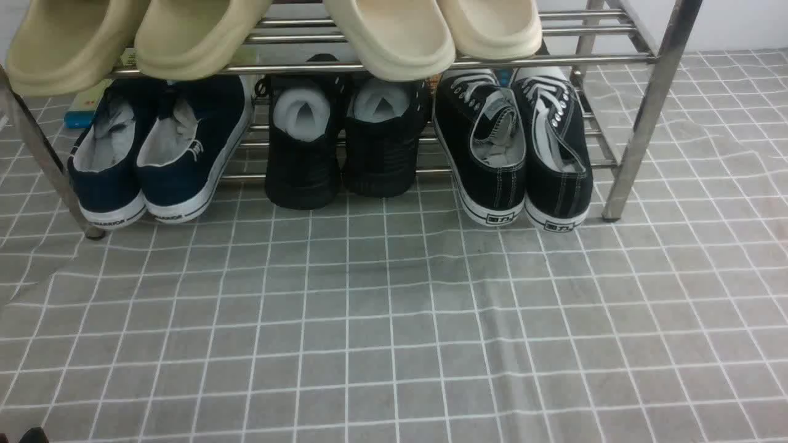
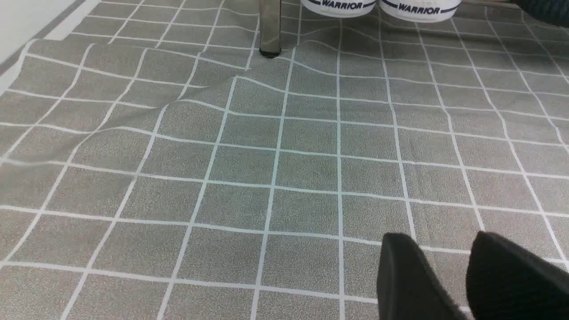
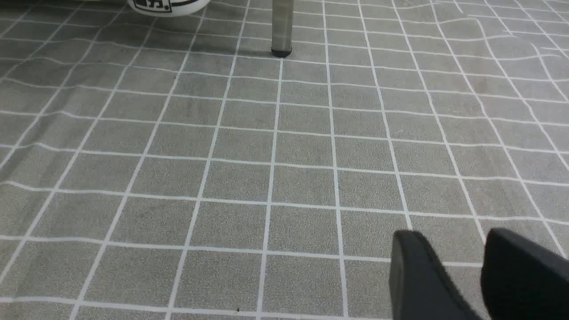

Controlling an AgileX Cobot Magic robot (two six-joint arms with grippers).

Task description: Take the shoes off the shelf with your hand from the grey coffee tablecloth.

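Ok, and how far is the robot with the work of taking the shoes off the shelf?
Nothing looks done: the black canvas sneakers with white laces sit on the lower tier of the shiny steel rack. Nothing is in hand: the left claw and right claw stand open over grey gridded cloth. The whole removal is left.

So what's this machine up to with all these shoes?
Nothing is being handled right now. The robot's left gripper and right gripper both have their jaws apart, with only the grey gridded cloth showing between them. The job is to take shoes off the shelf. The black canvas sneakers with white laces sit on its lower level, beside the all-black pair and the navy pair.
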